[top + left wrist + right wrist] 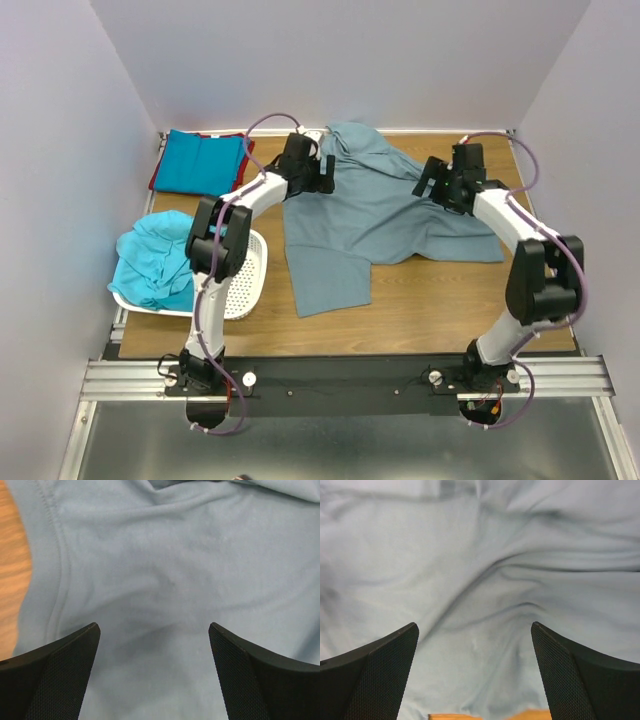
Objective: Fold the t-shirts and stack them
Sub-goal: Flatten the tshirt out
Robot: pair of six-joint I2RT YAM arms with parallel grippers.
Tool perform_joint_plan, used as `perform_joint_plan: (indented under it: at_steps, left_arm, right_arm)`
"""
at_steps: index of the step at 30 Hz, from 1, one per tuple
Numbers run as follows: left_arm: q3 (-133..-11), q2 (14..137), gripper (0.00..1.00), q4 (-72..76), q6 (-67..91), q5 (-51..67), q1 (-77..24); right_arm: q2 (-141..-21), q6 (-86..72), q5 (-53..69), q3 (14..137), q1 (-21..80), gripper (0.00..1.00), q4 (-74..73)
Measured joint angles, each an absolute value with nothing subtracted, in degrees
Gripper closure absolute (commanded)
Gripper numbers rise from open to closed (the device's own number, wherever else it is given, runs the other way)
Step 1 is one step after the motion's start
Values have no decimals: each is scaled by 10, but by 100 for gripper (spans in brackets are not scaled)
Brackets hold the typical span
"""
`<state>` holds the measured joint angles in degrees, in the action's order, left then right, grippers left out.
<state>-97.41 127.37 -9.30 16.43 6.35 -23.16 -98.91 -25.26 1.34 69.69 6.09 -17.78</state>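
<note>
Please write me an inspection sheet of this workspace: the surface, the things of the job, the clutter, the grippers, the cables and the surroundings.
Surface: wooden table, bare wood near the front.
Job's things: grey-blue t-shirt spread out and wrinkled at mid-table. The turquoise t-shirt is bunched in the basket. The blue t-shirt lies folded at the far left corner, with the edge of a red t-shirt showing under it.
Clutter: white perforated basket at the left.
Grippers: left gripper and right gripper are both open over the grey-blue t-shirt, holding nothing.
Cables: purple cables loop along both arms.
Surroundings: plain pale walls; metal rail under the arm bases.
</note>
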Motion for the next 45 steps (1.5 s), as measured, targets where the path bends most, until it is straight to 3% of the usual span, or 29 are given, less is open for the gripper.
perform_joint_plan:
  at_steps: [6, 13, 23, 37, 45]
  left_arm:
    - [-867, 1119, 2, -69, 154, 47, -230]
    - [-774, 1006, 2, -10, 145, 45, -209]
    - [-725, 1001, 2, -5, 136, 35, -199]
    - [-725, 1001, 2, 1, 137, 39, -199]
    - [-725, 1001, 2, 3, 137, 48, -199]
  right_arm:
    - [-846, -249, -49, 613, -30, 0, -183]
    - [-823, -259, -97, 485, -166, 2, -220]
    - [-856, -303, -103, 480, -171, 19, -228]
    - [-892, -329, -153, 480, -171, 33, -227]
    - [-907, -339, -190, 481, -171, 55, -217]
